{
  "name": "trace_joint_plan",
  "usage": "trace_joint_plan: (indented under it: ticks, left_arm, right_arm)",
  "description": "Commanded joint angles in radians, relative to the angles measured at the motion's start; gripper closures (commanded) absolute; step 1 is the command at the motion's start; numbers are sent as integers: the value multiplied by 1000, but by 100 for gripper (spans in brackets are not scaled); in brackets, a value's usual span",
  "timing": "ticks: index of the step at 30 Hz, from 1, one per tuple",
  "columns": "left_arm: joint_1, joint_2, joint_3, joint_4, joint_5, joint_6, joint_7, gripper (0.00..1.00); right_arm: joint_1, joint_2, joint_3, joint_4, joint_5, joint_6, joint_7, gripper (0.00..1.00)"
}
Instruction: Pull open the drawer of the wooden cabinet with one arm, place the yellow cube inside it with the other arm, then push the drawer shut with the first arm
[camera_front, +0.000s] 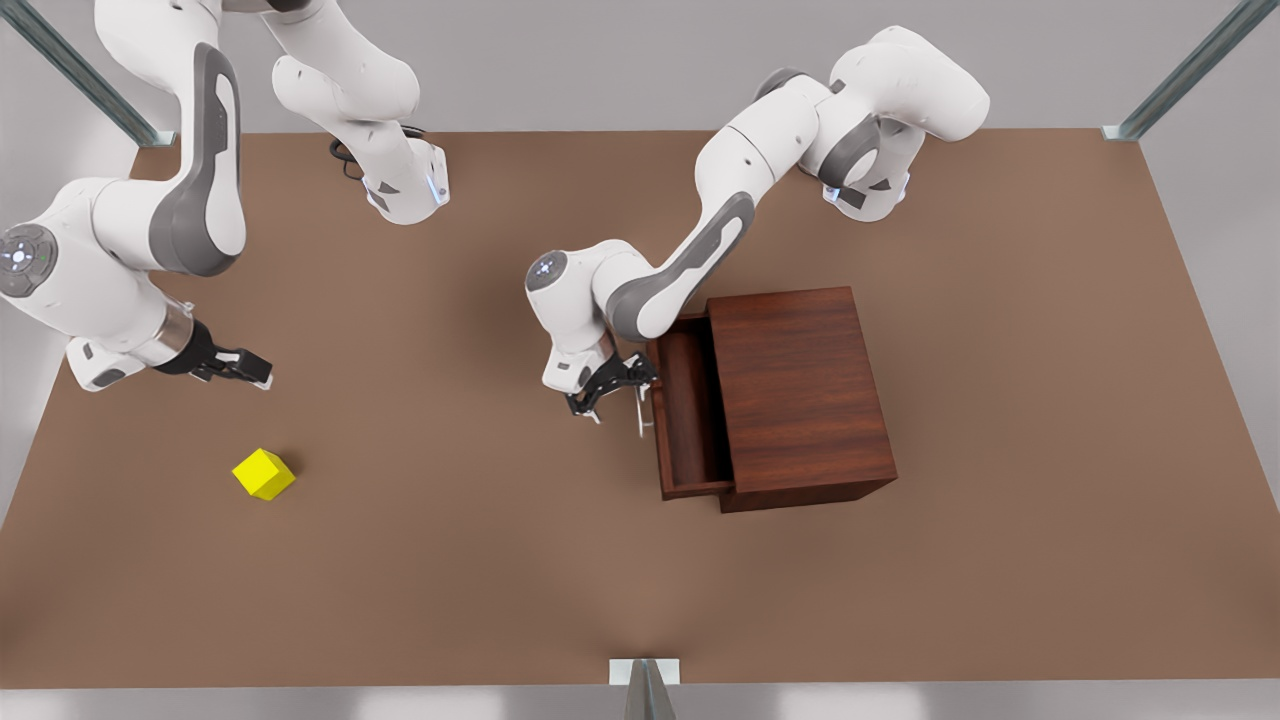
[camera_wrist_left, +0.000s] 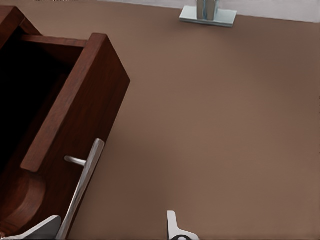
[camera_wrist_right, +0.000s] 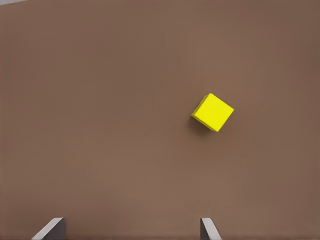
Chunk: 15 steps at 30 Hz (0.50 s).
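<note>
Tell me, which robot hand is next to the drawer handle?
The left gripper, open beside the silver handle of the pulled-out drawer. The right gripper, also open, hovers far off near the yellow cube.

You see a wooden cabinet (camera_front: 805, 390) of dark reddish-brown wood with clear grain and a soft satin sheen; its drawer (camera_front: 690, 410) is the same wood, fronted by a thin bar handle (camera_wrist_left: 82, 187) of smooth, bright silver metal. Your yellow cube (camera_front: 264, 474) looks plain, smooth and matt. The table (camera_front: 450, 560) is a flat, matt brown without grain. The arms' shells look like glossy white plastic.
</note>
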Motion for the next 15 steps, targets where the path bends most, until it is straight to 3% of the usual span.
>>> trace_joint_plan:
  ticks: [1,15]
  left_arm:
    - [-5,0,1,8,5,3,6,0]
    - [-29,9,-1,28,7,19,-2,0]
  right_arm:
    - [1,-1,0,1,2,-1,3,0]
    - [1,4,0,2,0,-1,3,0]
